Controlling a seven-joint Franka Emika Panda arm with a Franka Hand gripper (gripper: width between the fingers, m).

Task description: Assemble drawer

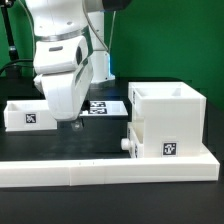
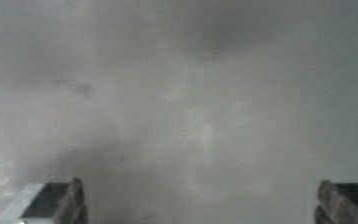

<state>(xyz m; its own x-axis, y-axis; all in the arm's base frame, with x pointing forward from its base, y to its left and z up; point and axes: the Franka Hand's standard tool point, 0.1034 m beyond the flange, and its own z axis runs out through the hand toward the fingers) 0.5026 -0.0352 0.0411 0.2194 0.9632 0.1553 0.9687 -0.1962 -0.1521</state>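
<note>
The tall white drawer shell stands at the exterior view's right, with a tag on its front. A shallow tray with a round knob sits in the shell's lower part and sticks out toward the left. The second tray lies at the left, partly hidden behind the arm. My gripper hangs low over the black table between the left tray and the shell. In the wrist view the gripper is open, its fingertips wide apart over a blurred grey surface, with nothing between them.
The long low white L-shaped wall runs along the front, against the shell's base. The marker board lies flat behind the gripper. A dark stand and cables rise at the back.
</note>
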